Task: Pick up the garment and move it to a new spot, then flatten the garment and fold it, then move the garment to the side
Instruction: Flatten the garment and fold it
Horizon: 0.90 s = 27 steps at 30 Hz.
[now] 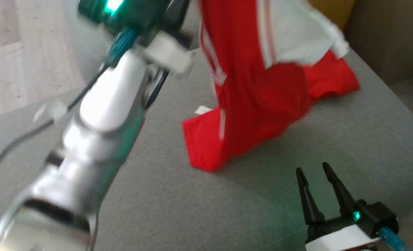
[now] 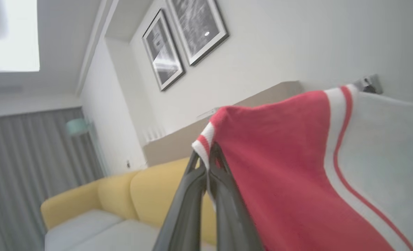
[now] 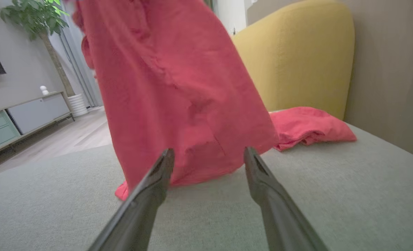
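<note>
At the lower right of the head view, the right end effector (image 1: 312, 168) stands wide open and empty over the grey seat (image 1: 360, 139). Beyond it the red garment (image 1: 248, 104) hangs mid-frame, its lower folds resting on the seat. Farthest up, the left end effector (image 2: 206, 153) is clamped on just a striped edge; so thin a bite may slip and drop it.

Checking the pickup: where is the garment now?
Head view, upper centre: the garment hangs from the left gripper, its lower end on the grey cushion, ahead of the right gripper.
</note>
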Tool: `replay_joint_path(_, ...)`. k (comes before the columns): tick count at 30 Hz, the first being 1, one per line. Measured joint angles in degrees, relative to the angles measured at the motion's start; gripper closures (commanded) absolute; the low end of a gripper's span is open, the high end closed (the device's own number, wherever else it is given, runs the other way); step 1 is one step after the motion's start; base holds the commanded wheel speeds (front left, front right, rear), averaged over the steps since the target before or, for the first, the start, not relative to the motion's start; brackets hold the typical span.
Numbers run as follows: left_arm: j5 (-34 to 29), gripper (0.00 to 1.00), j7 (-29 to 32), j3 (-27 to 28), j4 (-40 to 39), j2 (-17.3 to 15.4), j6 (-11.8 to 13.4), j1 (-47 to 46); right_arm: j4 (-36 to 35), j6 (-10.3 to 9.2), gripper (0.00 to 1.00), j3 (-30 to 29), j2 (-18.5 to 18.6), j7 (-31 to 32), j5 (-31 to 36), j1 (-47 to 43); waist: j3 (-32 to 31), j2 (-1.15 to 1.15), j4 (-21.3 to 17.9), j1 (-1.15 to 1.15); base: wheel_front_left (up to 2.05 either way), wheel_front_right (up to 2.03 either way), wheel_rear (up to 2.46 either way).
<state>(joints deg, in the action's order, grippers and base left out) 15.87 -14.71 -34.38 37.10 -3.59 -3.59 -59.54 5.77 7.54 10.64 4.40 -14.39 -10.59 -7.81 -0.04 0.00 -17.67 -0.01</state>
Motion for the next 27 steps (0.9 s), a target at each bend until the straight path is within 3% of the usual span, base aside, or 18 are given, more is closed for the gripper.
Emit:
replay_joint_path(5, 3.3, 1.00, 0.0, 1.8, -0.3, -2.9, 2.4, 13.5, -0.2, 0.00, 0.00, -0.6, 0.0, 0.0, 0.0, 0.0, -0.1, 0.00, 3.1, 0.00, 0.00, 0.00, 0.00)
replay_joint_path(11, 7.3, 1.00, 0.1, 5.6, -3.4, -7.1, 6.4, 38.2, -0.1, 0.00, 0.00, -1.7, -0.1, 0.0, 0.0, -1.1, 0.2, 0.00, 7.8, 0.00, 0.00, 0.00, 0.00)
replay_joint_path(16, 8.3, 0.97, 0.1, 8.4, -6.3, -8.4, 7.1, 47.2, 0.1, 0.00, 0.00, -1.5, -0.1, 0.0, 0.0, -1.3, 0.5, 0.00, 10.8, 0.00, 0.00, 0.00, 0.00)
replay_joint_path(18, 8.3, 0.83, 0.1, 8.8, -6.6, -8.4, 7.2, 48.5, 0.1, 0.00, 0.00, -1.5, -0.1, 0.0, 0.1, -1.2, 0.7, 0.00, 11.6, 0.00, 0.00, 0.00, 0.00)
replay_joint_path(19, 8.3, 0.68, 0.1, 8.9, -6.6, -8.4, 7.2, 48.8, 0.1, 0.00, 0.00, -1.5, 0.0, 0.0, 0.1, -1.2, 0.7, 0.00, 11.9, 0.00, 0.00, 0.00, 0.00)
replay_joint_path(22, 8.3, 0.49, 0.1, 10.3, -6.8, -8.1, 8.3, 49.7, 0.1, 0.00, 0.00, -1.5, 0.0, 0.0, 0.1, -1.2, 0.8, 0.00, 12.5, 0.01, 0.00, 0.00, 0.00)
replay_joint_path(23, 8.3, 0.00, 0.1, 10.8, -7.3, -8.1, 8.8, 50.0, 0.1, 0.00, 0.00, -1.5, 0.0, 0.0, 0.1, -1.2, 0.7, 0.00, 12.5, 0.00, 0.00, 0.00, 0.00)
replay_joint_path(27, 6.7, 0.00, 0.1, 12.5, -9.4, -7.6, 10.2, 51.7, 0.3, 0.00, 0.00, -1.3, 0.0, 0.0, 0.1, -1.2, 0.4, 0.00, 12.6, 0.01, 0.00, 0.00, 0.00)
